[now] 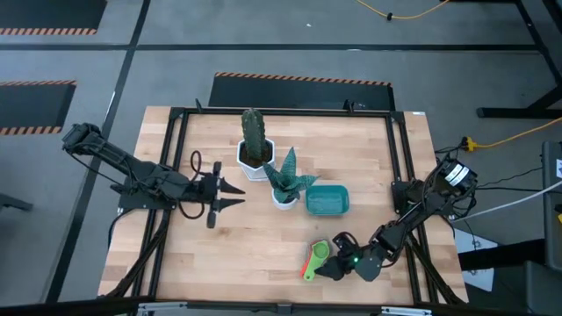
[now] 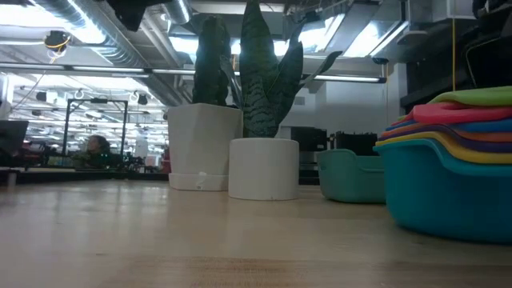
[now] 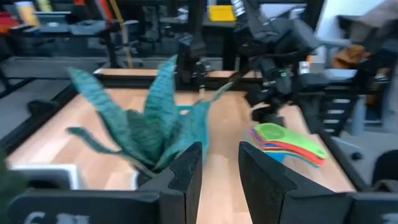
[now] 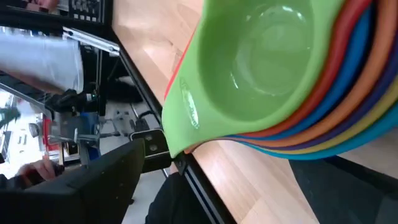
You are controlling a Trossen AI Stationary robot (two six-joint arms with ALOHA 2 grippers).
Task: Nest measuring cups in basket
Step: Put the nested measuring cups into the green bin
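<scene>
Already nested with green on top, the measuring cups (image 1: 316, 258) sit near the table's (image 1: 263, 246) front edge, well apart from the teal basket (image 1: 327, 201). Just beside them, the right gripper (image 1: 335, 254) stands wide open, holding nothing. Farther off, the left gripper (image 1: 230, 195) hovers partly open, empty, facing the snake plant (image 1: 285, 180).

We see two dark, matte, many-jointed arms. The left arm (image 1: 132, 175) is black throughout and ends in a slim gripper (image 1: 230, 195) with two pointed, tapering fingers (image 3: 186, 177), blocky and square-edged up close. The right arm (image 1: 421, 211) carries a white label near its base, loose black cables, and a small green light by its gripper (image 1: 338, 254).
</scene>
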